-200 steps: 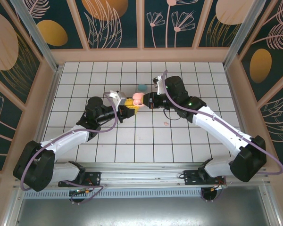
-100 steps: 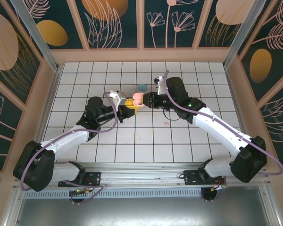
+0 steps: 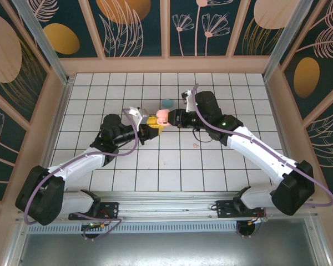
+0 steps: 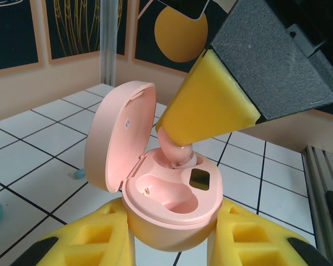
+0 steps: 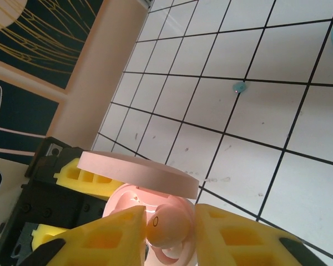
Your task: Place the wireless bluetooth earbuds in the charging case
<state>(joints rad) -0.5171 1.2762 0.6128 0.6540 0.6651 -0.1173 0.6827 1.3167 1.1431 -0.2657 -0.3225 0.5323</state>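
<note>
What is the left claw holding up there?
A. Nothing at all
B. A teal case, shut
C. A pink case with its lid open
C: the left claw clamps the pink case from both sides, its lid swung open, with a pink earbud at one socket.

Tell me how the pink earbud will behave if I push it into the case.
The pink earbud looks rounded and glossy, so it'll probably slip or roll when pushed. It's tiny beside the pink case, likely very light, easily flicked out.
</note>
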